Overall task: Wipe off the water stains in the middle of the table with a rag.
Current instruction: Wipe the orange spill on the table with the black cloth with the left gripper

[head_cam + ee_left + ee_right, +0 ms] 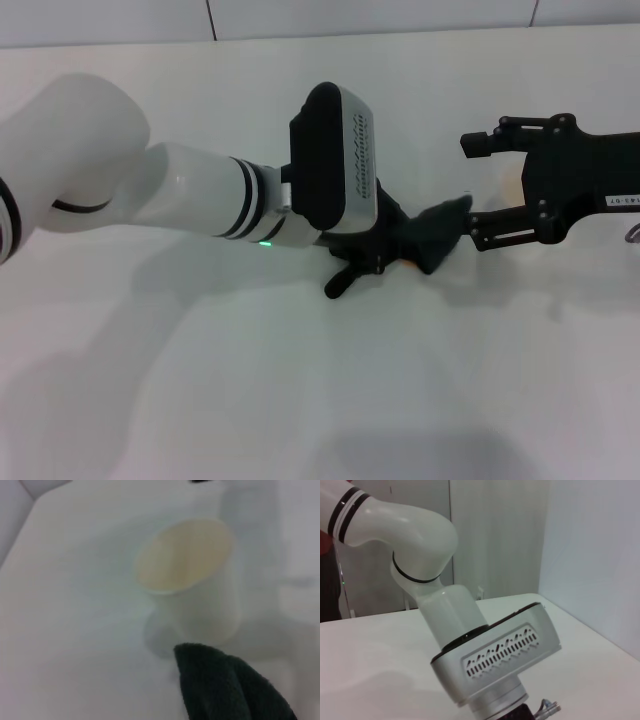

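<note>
My left gripper (365, 258) is low over the middle of the white table (300, 400), shut on the dark rag (432, 232). The rag lies pressed on the table and spreads out toward my right gripper. A small amber trace of the water stains (407, 265) shows at the rag's near edge; the rest is hidden under the cloth. In the left wrist view the rag (225, 685) lies just in front of a white cup (192, 580). My right gripper (480, 185) is open and empty, just right of the rag.
The white cup stands upright close to the rag, between my right gripper's fingers in the head view (513, 178). My left arm's wrist housing (495, 660) takes up part of the right wrist view. The table's far edge (400, 30) meets a wall.
</note>
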Available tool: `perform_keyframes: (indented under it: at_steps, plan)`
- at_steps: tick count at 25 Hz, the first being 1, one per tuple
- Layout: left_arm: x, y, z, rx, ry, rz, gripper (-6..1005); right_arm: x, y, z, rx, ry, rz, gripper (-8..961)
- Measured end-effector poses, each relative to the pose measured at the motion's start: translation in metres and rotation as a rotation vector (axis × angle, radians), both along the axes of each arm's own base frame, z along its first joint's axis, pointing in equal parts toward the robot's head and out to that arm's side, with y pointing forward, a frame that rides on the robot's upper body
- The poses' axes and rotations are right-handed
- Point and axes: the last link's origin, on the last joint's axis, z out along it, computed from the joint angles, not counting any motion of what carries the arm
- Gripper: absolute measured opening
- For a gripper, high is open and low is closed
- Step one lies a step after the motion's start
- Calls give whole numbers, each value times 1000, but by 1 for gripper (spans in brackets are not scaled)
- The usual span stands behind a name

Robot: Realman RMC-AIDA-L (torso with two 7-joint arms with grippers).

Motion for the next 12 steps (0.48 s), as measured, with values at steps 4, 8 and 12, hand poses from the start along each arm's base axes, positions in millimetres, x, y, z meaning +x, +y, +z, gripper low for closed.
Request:
perform_keyframes:
  at_steps: [4, 8, 12]
  plan:
    - [2, -6, -1, -42, -11, 3, 126, 0, 0, 0, 2, 0, 0, 869]
    - [5, -10, -1, -78, -22, 3, 125, 0, 0, 1, 3, 0, 0, 869]
    - [2, -8, 0, -65, -11, 4, 125, 0, 1, 1, 6, 1, 0, 869]
